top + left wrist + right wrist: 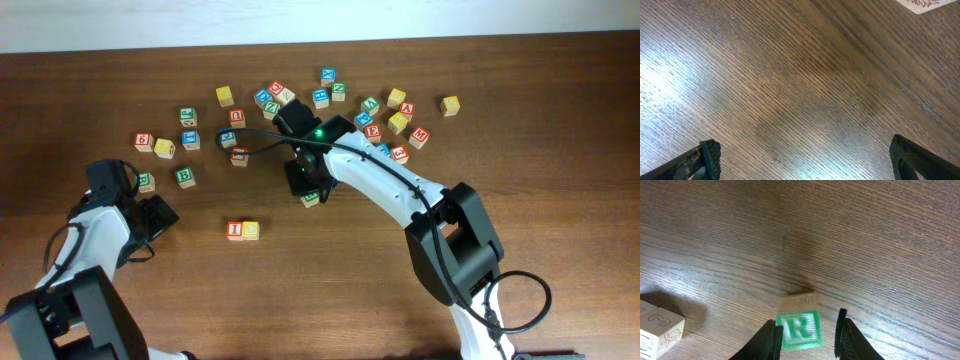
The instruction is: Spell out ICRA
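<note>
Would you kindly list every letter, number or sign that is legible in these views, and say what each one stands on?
"R": white letter on the green-faced cube between the fingers of the right gripper.
"3": engraved on the pale wooden cube at the right wrist view's left edge.
Scattered cubes overhead: "I" and "A" on red cubes; most other markings too small to read.
Left wrist view: no text.

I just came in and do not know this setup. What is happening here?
The robot is spelling ICRA. The right claw stands around the green R cube, with a gap on one side, so it does not seem to grip firmly. A red I cube and a yellow cube already sit side by side nearby. The left claw hangs open over the table, holding nothing.
</note>
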